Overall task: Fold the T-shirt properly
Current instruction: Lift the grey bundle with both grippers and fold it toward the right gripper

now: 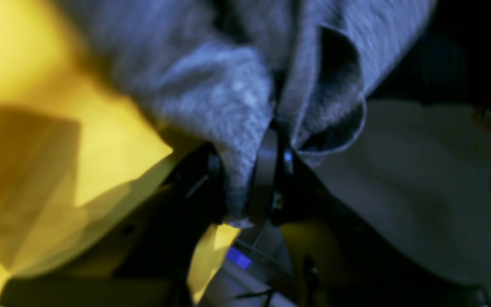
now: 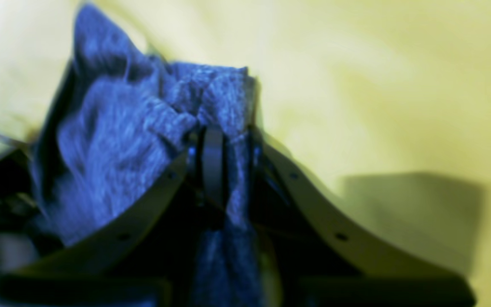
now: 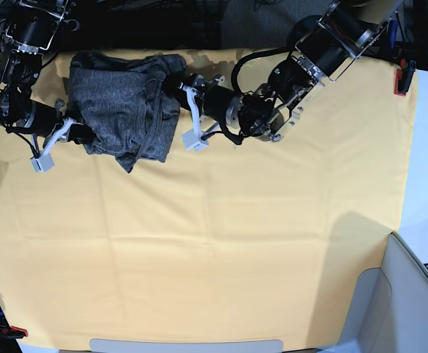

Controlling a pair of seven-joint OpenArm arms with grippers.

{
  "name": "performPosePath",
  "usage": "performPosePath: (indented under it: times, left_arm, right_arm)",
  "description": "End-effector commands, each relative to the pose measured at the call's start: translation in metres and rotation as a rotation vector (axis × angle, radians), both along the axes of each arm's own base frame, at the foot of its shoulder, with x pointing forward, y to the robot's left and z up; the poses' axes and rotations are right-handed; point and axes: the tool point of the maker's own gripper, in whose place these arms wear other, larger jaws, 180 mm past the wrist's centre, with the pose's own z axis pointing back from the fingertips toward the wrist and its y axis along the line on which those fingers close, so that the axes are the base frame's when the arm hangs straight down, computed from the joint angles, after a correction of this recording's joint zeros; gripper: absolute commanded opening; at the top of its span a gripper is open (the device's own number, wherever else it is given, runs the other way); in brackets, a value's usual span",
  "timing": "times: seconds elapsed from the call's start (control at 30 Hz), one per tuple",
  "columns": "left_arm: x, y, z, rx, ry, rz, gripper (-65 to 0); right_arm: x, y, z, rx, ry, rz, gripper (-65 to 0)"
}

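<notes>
The charcoal-grey T-shirt point(image 3: 122, 103) is held up bunched and partly folded above the yellow cloth at the back left of the table. My left gripper point(image 3: 176, 112) reaches in from the back right and is at the shirt's right edge. In the left wrist view, this left gripper point(image 1: 267, 170) is shut on a fold of the T-shirt point(image 1: 228, 98). My right gripper point(image 3: 78, 134) is at the shirt's left edge. The right wrist view shows this right gripper point(image 2: 224, 162) shut on a gathered ridge of the T-shirt point(image 2: 117, 140).
The yellow table cloth point(image 3: 214, 243) covers the whole table. Red clamps sit at the right edge point(image 3: 401, 81) and the front left corner point(image 3: 15, 331). A pale grey bin point(image 3: 412, 294) stands at the front right. Dark cables and gear lie behind the table.
</notes>
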Motion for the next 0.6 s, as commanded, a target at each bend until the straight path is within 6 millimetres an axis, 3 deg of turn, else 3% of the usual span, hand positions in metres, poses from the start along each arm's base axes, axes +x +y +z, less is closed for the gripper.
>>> performPosePath:
  times: [0.0, 0.27, 0.57]
  left_arm:
    - [0.023, 0.017, -0.004, 0.091, -0.038, 0.048, -64.6]
    - [0.073, 0.033, 0.007, 0.16, -0.086, 0.131, -64.6]
    - [0.122, 0.036, 0.012, 0.185, -0.138, 0.207, -64.6]
  right_arm:
    - [-0.003, -0.012, 0.004, -0.075, 0.003, 0.019, -64.1]
    - [-0.018, -0.003, 0.017, -0.139, -0.04, 0.065, -63.8]
    - [-0.029, 0.037, 0.01, -0.056, -0.044, 0.073, -63.8]
